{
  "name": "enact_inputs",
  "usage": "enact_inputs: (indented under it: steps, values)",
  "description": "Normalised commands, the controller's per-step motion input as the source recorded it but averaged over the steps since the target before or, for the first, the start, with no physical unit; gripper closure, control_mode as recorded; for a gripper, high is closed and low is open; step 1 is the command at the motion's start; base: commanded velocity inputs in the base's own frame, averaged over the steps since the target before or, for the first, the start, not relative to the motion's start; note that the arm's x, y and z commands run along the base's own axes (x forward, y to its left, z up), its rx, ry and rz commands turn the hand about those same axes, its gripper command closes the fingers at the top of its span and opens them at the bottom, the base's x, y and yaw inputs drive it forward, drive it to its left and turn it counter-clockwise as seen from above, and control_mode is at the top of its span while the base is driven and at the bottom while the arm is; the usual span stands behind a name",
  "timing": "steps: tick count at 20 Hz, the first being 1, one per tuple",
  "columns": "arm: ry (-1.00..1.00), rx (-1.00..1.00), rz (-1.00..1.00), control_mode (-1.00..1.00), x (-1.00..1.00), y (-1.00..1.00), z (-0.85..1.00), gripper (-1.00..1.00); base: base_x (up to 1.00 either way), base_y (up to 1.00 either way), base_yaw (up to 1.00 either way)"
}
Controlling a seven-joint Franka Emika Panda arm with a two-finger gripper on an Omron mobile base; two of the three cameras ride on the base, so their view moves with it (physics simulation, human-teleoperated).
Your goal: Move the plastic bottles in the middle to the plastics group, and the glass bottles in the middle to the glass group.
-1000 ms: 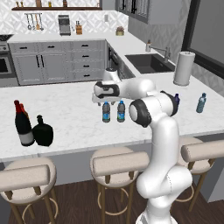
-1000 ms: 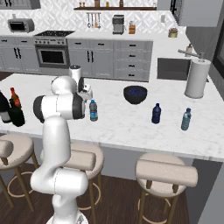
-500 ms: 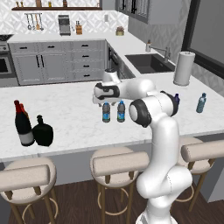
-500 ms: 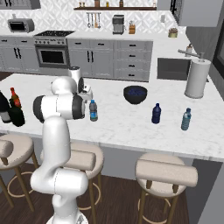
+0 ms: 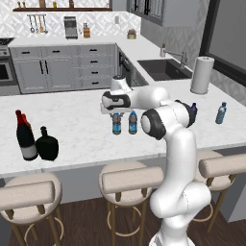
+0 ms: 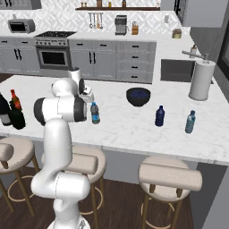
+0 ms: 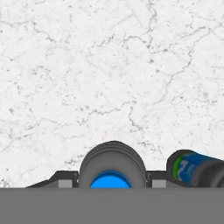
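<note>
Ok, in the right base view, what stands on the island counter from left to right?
Wine bottles → water bottle by the arm → dark bowl → dark-blue bottle → teal bottle → paper towel roll.

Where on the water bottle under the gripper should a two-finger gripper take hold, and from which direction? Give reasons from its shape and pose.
Grip the cap and neck from straight above. The water bottle stands upright on the counter, so its round cap faces up between the gripper fingers. A second bottle stands close beside it, so a side approach would probably knock that one.
</note>
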Motion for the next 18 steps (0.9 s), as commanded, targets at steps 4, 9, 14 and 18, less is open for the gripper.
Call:
enact_inputs:
  steps: [4, 9, 14, 18]
  values:
    - [0.0, 0.0, 0.0, -1.0, -0.2, 0.0, 0.11, 1.0, 0.0, 0.0, 0.0]
    - [0.0, 0.0, 0.0, -1.0, -0.38, -0.01, 0.36, 1.0, 0.0, 0.0, 0.0]
    - [-0.02, 0.03, 0.0, -1.0, -0.78, -0.17, 0.41, 1.0, 0.0, 0.0, 0.0]
    - [-0.03, 0.14, 0.0, -1.0, -1.0, -0.23, 0.19, 1.0, 0.0, 0.0, 0.0]
